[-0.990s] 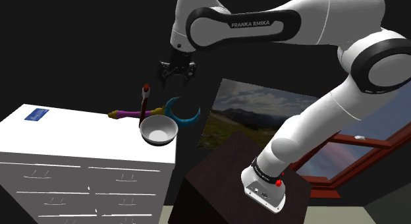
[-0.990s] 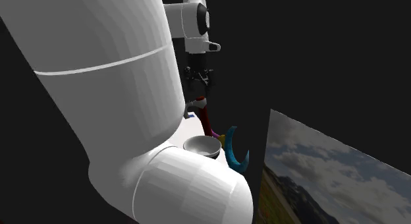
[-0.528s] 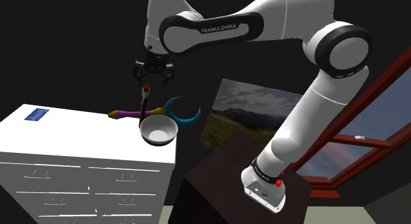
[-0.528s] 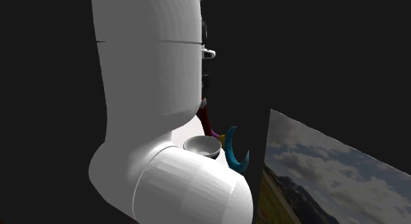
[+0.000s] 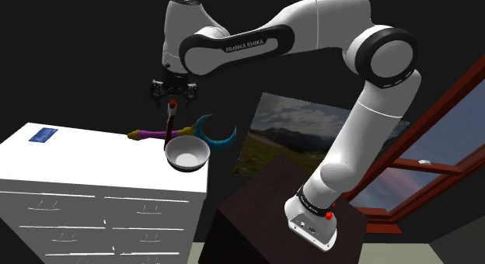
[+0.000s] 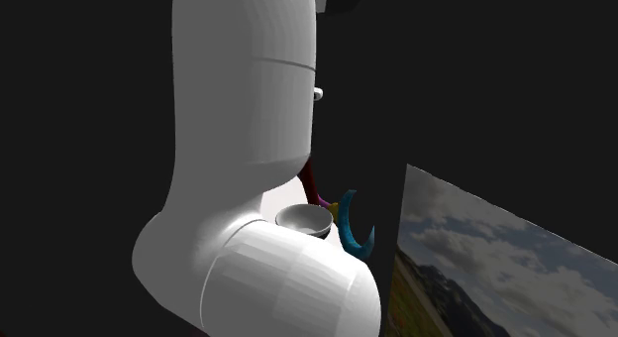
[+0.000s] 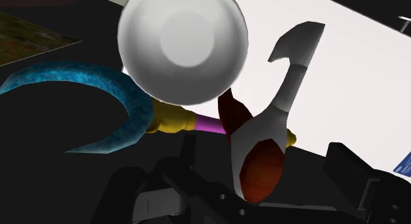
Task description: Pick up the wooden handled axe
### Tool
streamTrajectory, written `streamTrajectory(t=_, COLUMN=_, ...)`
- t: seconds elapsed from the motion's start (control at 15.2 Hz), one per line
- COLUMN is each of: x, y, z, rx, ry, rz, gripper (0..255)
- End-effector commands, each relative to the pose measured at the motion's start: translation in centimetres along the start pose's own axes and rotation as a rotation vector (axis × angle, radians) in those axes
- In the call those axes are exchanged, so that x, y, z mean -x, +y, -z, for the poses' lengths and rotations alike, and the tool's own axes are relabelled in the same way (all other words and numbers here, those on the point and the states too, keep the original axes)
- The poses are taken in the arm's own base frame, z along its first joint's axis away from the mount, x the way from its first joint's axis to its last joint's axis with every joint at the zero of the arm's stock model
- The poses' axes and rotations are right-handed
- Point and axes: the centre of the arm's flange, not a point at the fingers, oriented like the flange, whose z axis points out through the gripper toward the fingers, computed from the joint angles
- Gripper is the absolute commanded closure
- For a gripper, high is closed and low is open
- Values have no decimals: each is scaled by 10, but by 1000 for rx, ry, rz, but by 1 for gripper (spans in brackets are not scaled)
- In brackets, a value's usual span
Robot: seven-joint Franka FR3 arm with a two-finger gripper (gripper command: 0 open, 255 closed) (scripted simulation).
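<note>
The claw (image 5: 172, 92) hangs above the far edge of the white chest of drawers (image 5: 85, 150), fingers set apart and closed on nothing. In the shoulder view, the axe (image 5: 171, 119) is at 6 o'clock from the claw, just beneath it. The axe stands close to upright, with its head end pointing up toward the fingertips. In the wrist view, this head end sits between the two black fingers, and no contact with either finger is visible. The handle is dark red-brown at its upper end. The head starts as a white section there, then narrows to a pale grey neck carrying a hooked grey blade, which lies over the white top. The axe crosses in front of the magenta and yellow shaft of a blue crescent-bladed tool (image 5: 216, 134). A white bowl (image 5: 186, 152) rests on the top at 5 o'clock from the axe, just beside it.
</note>
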Motion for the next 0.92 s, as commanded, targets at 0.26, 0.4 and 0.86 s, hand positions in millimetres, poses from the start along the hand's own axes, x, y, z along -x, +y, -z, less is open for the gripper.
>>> streamTrajectory(t=0.26, x=2, y=1, z=-15, rx=0, ry=0, rz=0, gripper=255)
streamTrajectory(t=0.4, x=2, y=1, z=-15, rx=0, ry=0, rz=0, gripper=255)
streamTrajectory(t=0.86, x=1, y=0, z=-10, rx=0, ry=0, rz=0, gripper=255)
